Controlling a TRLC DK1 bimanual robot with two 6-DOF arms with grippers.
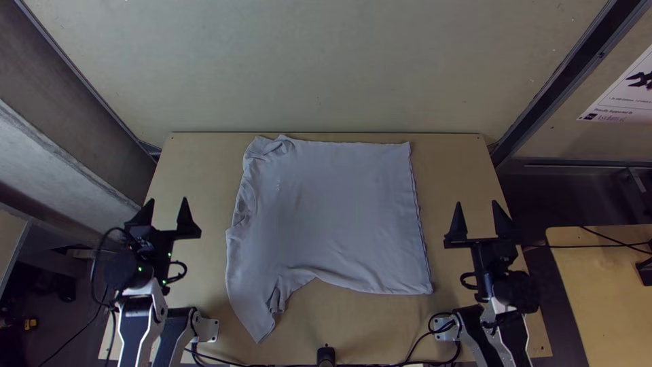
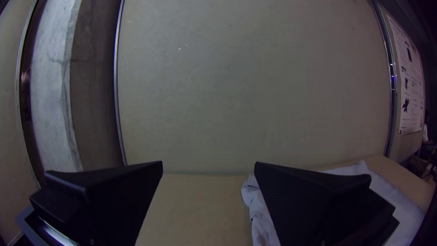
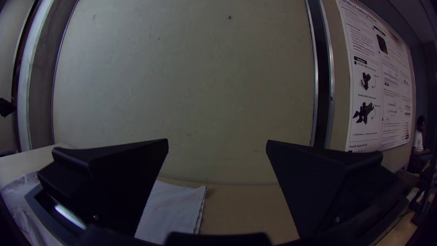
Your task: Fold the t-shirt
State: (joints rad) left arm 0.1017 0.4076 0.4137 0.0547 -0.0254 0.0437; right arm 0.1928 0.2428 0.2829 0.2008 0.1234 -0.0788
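Observation:
A pale grey-lilac t-shirt (image 1: 333, 217) lies spread on the table, its left side rumpled and one part stretching toward the near edge at lower left. My left gripper (image 1: 165, 207) is open beside the table's left edge, apart from the shirt. To the shirt's right, my right gripper (image 1: 477, 209) is open too, holding nothing. In the left wrist view, the left gripper (image 2: 208, 168) has the shirt (image 2: 261, 218) partly hidden behind one finger. The right wrist view has the right gripper (image 3: 217, 145) with wide-apart fingers and the shirt (image 3: 175, 209) beyond them.
The light wooden table (image 1: 197, 183) shows bare wood on both sides of the shirt. A tall pale board (image 1: 326, 68) rises behind it. Black cables (image 1: 401, 363) run along the near edge, around a small black post (image 1: 326, 355). A second table (image 1: 598, 272) stands at right.

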